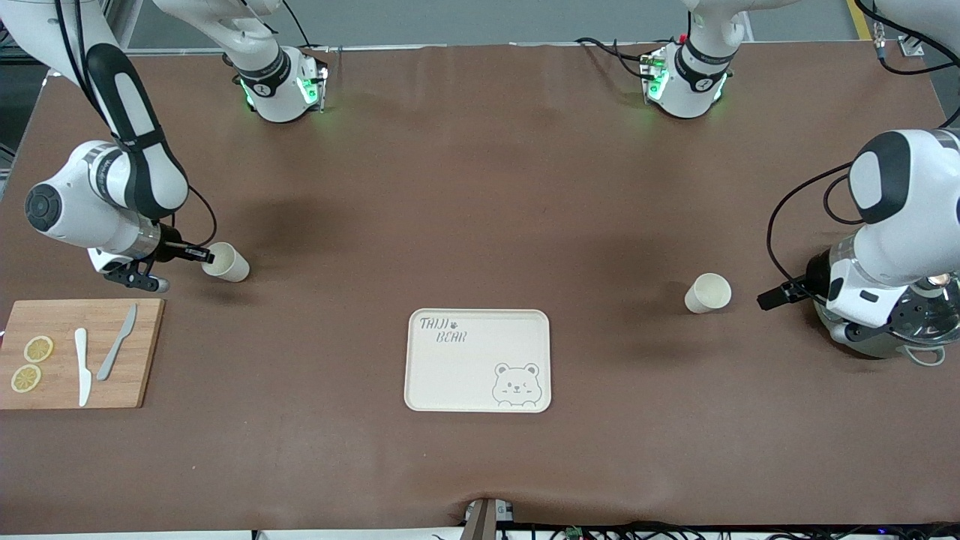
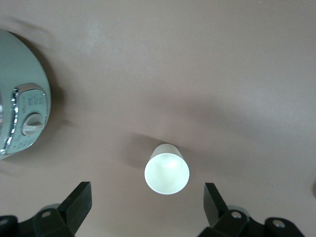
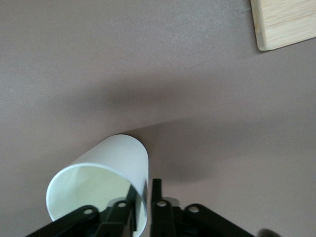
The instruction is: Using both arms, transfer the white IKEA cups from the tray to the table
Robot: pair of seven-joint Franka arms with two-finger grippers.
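Both small cream-white tapered cups stand on the brown surface [image 1: 480,187], off the cream bear-printed tray [image 1: 417,360]. The right hand [image 1: 201,254] is opening around one cup's thin rim; the left hand [image 1: 772,296], spread wide and empty, sits beside the other cup [image 1: 707,292]. They look light, rigid and tippable; the rim wall suits gripping.

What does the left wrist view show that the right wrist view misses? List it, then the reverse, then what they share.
Only the left wrist view: a cup standing free on the table between the left gripper's wide-open fingers, and a grey appliance with a dial beside it.

Only the right wrist view: the other cup upright, its wall loose between the right gripper's opening fingers, plus a corner of the bamboo cutting board.

Both: the brown table, one white cup each, and that arm's own black fingers.
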